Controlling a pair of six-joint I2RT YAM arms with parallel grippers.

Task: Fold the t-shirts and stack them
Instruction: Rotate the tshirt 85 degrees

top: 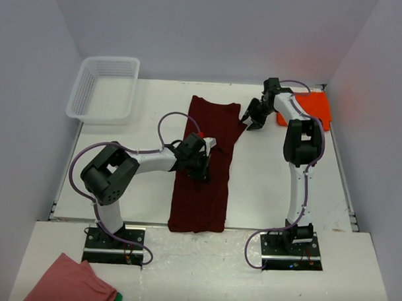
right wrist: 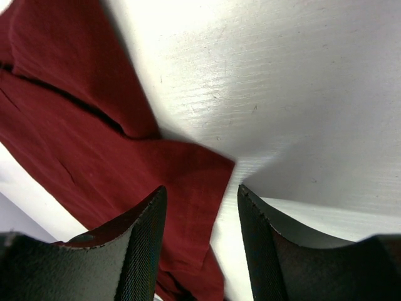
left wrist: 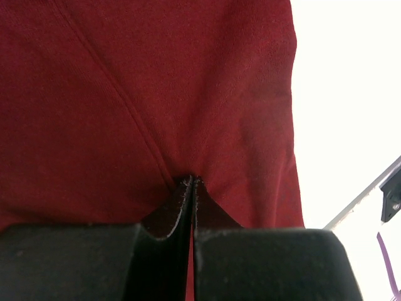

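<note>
The dark maroon-red fabric t-shirt is laid as a long strip on the white table, its long axis running from near edge to far. The left gripper is pressed together, pinching a pucker of cloth near the middle of its width at mid-length. Farther off, the right gripper is held spread over the far right sleeve corner, which lies between its jaws and nearer this arm, with the folded bright orange-red t-shirt beyond it.

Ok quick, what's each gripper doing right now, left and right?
Left gripper: closed, pinching the maroon t-shirt.
Right gripper: open, holding nothing, poised over the shirt's sleeve corner.
</note>
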